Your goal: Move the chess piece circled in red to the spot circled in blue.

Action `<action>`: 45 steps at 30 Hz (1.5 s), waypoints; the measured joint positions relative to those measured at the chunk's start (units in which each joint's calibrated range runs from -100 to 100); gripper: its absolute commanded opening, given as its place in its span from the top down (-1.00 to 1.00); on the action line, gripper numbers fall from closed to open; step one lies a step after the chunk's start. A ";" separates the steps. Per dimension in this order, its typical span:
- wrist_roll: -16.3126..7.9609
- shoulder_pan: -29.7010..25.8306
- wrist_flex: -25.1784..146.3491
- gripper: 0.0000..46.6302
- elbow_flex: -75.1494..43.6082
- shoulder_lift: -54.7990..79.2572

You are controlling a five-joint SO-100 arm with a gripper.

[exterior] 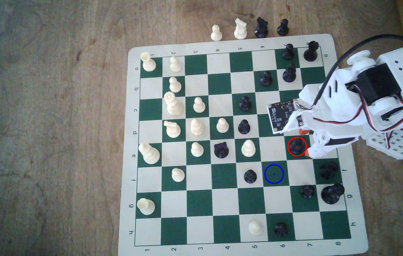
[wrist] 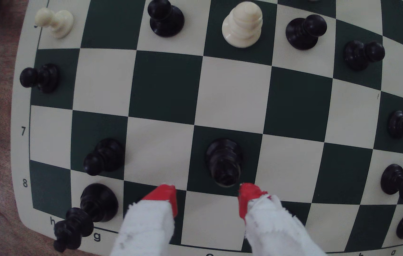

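The gripper (wrist: 208, 199) hangs low over the board (exterior: 358, 197) with its jaws spread wide, the red-tipped fingertips (wrist: 164, 197) empty and still moving slowly just short of the chess piece (wrist: 224, 161), which stands upright on its dark green square a little beyond the tips and closer to one of them than the other. In the exterior view that same chess piece (exterior: 297, 146) sits inside the red ring, with the gripper (exterior: 306, 144) just beside it on the side away from the board's centre. The chessman looks like light, hard, smooth plastic with a broad round base and a narrower rounded top, so it should weigh almost nothing but could slip or tip if pinched high; the fair place to take it is probably around the waist just above the base, though the blur here makes its exact profile hard to read. Beyond the chess piece, diagonally one square off toward the board's middle, the spot (exterior: 274, 174) lies bare under its blue ring. Just past the spot, on the neighbouring square, stands another black pawn (exterior: 250, 176), close enough to be brushed on the set-down.
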 measured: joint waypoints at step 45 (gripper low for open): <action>1.12 0.88 -10.04 0.67 6.06 6.95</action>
